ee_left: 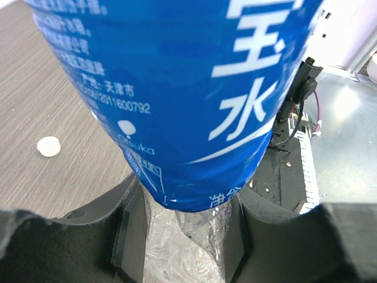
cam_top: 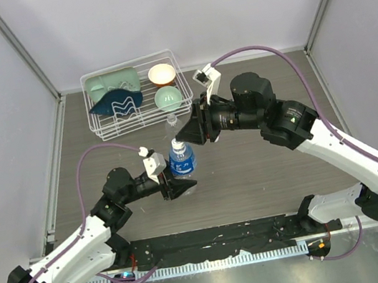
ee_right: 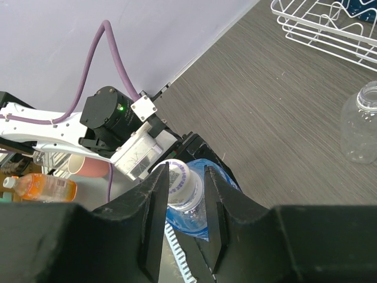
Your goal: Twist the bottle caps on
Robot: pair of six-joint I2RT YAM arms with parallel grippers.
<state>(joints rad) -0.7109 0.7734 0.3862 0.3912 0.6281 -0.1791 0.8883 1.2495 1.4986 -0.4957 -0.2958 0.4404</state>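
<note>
**Blue-label bottle, held low down for capping**

- **Left gripper** (ee_left: 182,236): clenched on the blue-label bottle (ee_left: 177,88). It grips low on the body at the label's lower edge, with a finger on either side.
- **Right gripper** (ee_right: 184,197): part open around the fitted cap (ee_right: 178,180), not gripping it. It sits directly above the left gripper's hold.
- **Blue-label bottle, attitude:** upright, with its long axis vertical. The neck points up into the right gripper and the base points down past the left fingers. The base is held clear of the table (ee_right: 283,100).
- **Loose cap** (ee_left: 49,146): lies flat on the table, off to one side of the left gripper and well apart from it.
- **Plain bottle** (ee_right: 360,121): upright, with its neck open and uncapped. It stands near the right gripper, on the side toward the wire rack (cam_top: 104,130).

**Hazards, as judged:**
- The cap may cross-thread if the right gripper's turning axis is tilted off the neck's axis.
- The bottle may spin along with the cap, because the left hold sits low on a thin, soft wall. The thread would then never tighten.
- A harder squeeze to stop that spin could crumple the body and tip the neck out of line.
- The small cap may slip between the right fingers under torque.
- The right wrist, as it turns, may knock over the plain bottle beside it.
</note>
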